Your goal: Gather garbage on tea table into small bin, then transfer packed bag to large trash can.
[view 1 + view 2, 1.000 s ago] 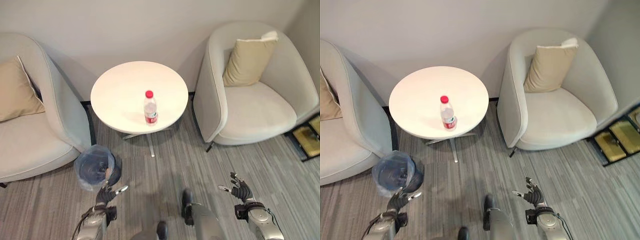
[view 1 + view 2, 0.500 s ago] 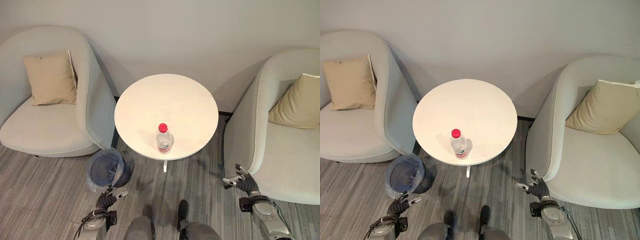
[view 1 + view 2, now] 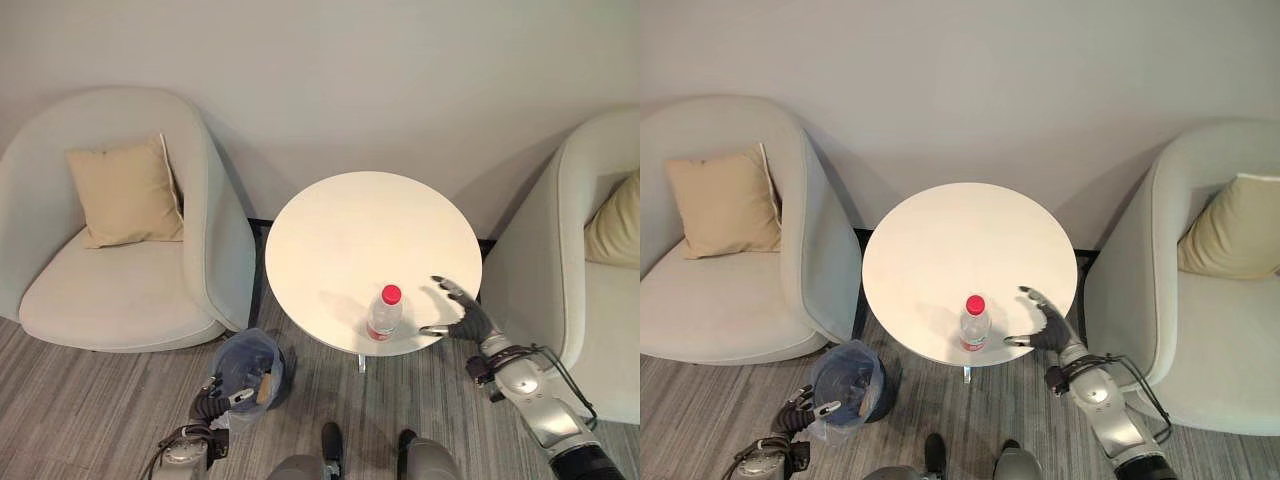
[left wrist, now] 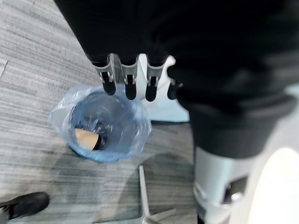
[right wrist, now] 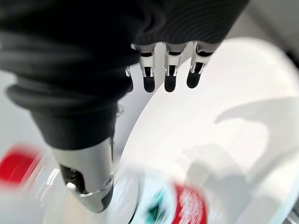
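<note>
Right hand lining up on the bottle, nothing grasped yet.

My right hand (image 3: 462, 318) is over the near edge of the round white tea table (image 3: 340, 220), fingers spread and thumb apart, just beside the clear bottle with the red cap (image 3: 383, 313). It stands upright near that edge, untouched as far as I can see. Fingers are splayed wide so they can wrap the bottle body from the side; a top approach would likely tip it. My left hand (image 3: 211, 401) sits low by the small bin (image 3: 249, 366), fingers relaxed, holding nothing. The bin is on the floor between the left armchair (image 3: 120, 240) and the table base, blue bag liner in it, some brownish scrap already at the bottom. It's parked close to the table, so the drop is a short carry.
</note>
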You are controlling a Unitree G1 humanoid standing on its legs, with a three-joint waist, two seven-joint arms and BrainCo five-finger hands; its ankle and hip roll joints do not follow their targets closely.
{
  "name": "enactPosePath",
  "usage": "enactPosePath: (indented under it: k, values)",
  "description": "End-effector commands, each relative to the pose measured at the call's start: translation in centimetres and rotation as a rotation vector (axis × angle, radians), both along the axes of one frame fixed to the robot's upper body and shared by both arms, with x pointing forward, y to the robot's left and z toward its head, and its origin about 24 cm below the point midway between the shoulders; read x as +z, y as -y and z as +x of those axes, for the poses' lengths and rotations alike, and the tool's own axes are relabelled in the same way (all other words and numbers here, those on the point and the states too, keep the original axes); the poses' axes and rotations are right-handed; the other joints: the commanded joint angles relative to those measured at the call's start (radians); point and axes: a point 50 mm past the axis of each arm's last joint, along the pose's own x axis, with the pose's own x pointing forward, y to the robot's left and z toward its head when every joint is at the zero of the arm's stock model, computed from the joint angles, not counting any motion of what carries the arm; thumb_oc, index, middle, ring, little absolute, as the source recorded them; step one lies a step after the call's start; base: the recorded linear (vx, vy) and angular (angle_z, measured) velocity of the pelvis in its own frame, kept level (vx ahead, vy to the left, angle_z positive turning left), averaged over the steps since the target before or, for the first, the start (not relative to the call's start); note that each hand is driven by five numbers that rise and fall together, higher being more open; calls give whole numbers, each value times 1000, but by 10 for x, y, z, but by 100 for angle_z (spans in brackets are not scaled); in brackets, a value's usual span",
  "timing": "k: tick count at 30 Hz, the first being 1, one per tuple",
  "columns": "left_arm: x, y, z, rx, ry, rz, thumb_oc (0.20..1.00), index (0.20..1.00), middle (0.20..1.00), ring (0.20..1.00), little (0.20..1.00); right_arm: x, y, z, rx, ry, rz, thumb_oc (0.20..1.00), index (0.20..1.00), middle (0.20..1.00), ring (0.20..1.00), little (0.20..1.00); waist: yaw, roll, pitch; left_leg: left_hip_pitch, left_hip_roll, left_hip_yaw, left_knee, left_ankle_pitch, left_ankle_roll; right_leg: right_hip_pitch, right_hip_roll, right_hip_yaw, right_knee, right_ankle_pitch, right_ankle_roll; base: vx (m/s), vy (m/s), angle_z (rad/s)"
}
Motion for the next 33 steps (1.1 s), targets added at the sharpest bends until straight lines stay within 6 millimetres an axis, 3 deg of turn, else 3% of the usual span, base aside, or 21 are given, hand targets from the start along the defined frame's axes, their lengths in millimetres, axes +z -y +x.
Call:
enactPosePath:
  k: [1,10,16,22,24,29,30,31,33]
  values:
    - [7,-4,2,-39,43,36,1000,1000,1000,1000,1000,14,3,6,44,79,-71,1000,1000,1000,1000,1000,26,-20,-26,-8,6,-78,49,-79,-21,109,44,-6,-190,109,-19,78,-94,29]
    - [-7,9,-13,-96,-41,12,1000,1000,1000,1000,1000,-3,-6,2,80,4,-77,1000,1000,1000,1000,1000,49,-18,-65,26,19,-115,20,-68,-44,222,54,-60,-312,116,-36,75,-79,17]
    - [-10,18,-15,-133,-56,-2,1000,1000,1000,1000,1000,-13,-25,5,129,-40,-45,1000,1000,1000,1000,1000,66,-8,-61,31,25,-145,-2,-51,-57,251,58,-98,-351,115,-39,13,-25,15]
    - [-7,23,-7,-148,-26,-5,1000,1000,1000,1000,1000,-15,-36,15,123,-43,-16,1000,1000,1000,1000,1000,81,6,-14,0,23,-171,3,-36,-57,223,57,-123,-331,109,-44,-83,3,18]
    - [-3,28,2,-158,8,-11,1000,1000,1000,1000,1000,-8,-42,25,110,-8,-1,1000,1000,1000,1000,1000,98,20,33,-52,20,-198,18,-17,-58,173,52,-144,-303,108,-49,-183,0,26]
    - [-2,32,7,-160,14,-10,1000,1000,1000,1000,1000,-1,-46,37,59,23,42,1000,1000,1000,1000,1000,114,32,61,-106,20,-218,32,-3,-59,120,47,-162,-278,108,-51,-99,4,19]
    - [-2,32,7,-158,14,-11,1000,1000,1000,1000,1000,-1,-45,39,41,28,58,288,288,288,288,288,116,33,64,-114,20,-221,33,0,-59,112,46,-165,-276,109,-51,-49,6,16]
    - [-2,32,8,-157,20,-12,1000,1000,1000,1000,1000,0,-44,41,19,29,77,200,200,200,200,200,120,35,65,-121,19,-224,34,3,-59,104,45,-167,-274,111,-51,-38,9,17]
    - [-1,31,8,-153,26,-13,1000,1000,1000,1000,1000,5,-41,46,-20,53,118,200,200,200,200,200,127,38,68,-133,20,-227,34,8,-60,96,44,-172,-273,111,-50,-22,2,14]
